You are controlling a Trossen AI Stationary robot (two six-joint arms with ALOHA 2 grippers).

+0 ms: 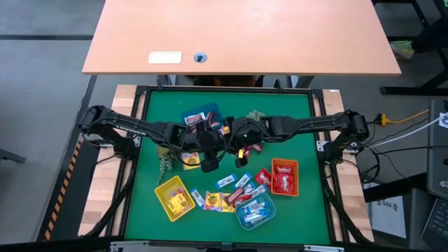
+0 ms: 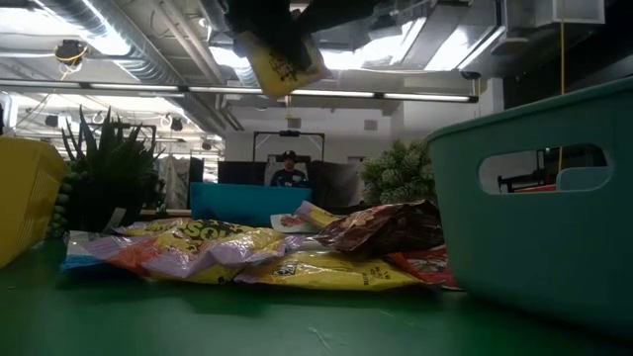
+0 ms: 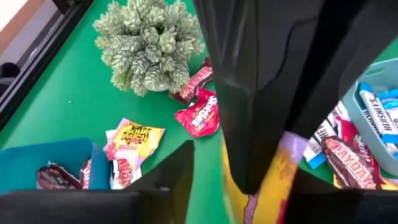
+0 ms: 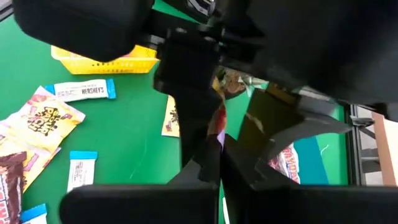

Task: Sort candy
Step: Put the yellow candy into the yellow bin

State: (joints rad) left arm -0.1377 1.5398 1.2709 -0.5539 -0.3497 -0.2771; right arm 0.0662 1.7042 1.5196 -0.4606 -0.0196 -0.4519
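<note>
Nearest you, loose candy [image 1: 222, 201] lies between the yellow tray [image 1: 174, 198], blue tray [image 1: 255, 213] and orange tray [image 1: 284, 176]. Mid-table, your right gripper [image 1: 241, 155] is pinched tight on a yellow sweet [image 4: 219, 122]; your left gripper [image 1: 209, 162] meets it there, its spread unclear. Farther off sits a teal tray [image 1: 201, 116]. Risk: if both arms pull, the wrapper may tear or drop.

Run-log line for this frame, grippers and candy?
phase: mid-sort | right gripper: shut on yellow candy, above mat centre | left gripper: beside it, at same candy | loose candy: more on mat
</note>
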